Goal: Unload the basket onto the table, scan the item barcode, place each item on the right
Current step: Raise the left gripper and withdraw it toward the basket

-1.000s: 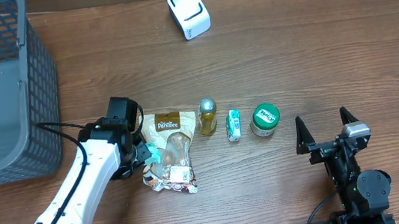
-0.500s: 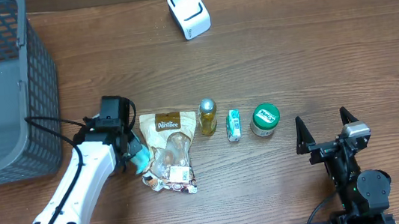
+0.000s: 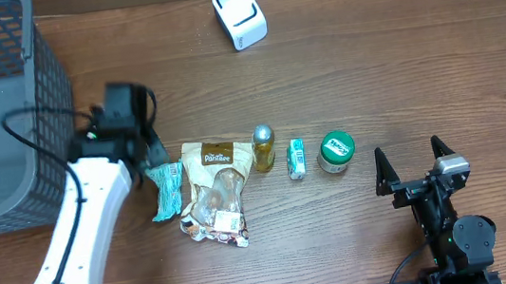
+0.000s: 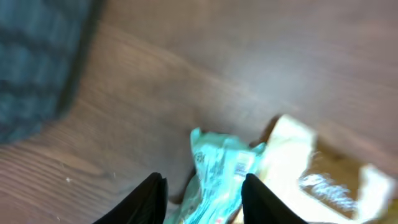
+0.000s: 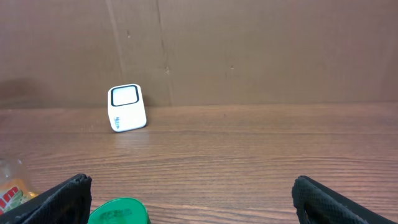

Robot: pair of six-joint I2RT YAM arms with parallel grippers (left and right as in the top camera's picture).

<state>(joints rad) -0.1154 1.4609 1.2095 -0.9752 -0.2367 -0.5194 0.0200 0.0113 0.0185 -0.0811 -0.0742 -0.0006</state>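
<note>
A light, crinkly packet (image 3: 167, 188), judged best pinched at a sealed edge, is pictured on the worktop (image 3: 397, 68) by the parted left gripper (image 4: 204, 186); the right gripper (image 5: 191, 182) is spread wide, empty.

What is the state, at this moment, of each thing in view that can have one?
left gripper: fingers apart above the table, empty
right gripper: open, empty
teal packet: lying on the table, beside the brown pouch
brown pouch: lying flat
jar: upright, green lid on
scanner: standing, untouched
</note>
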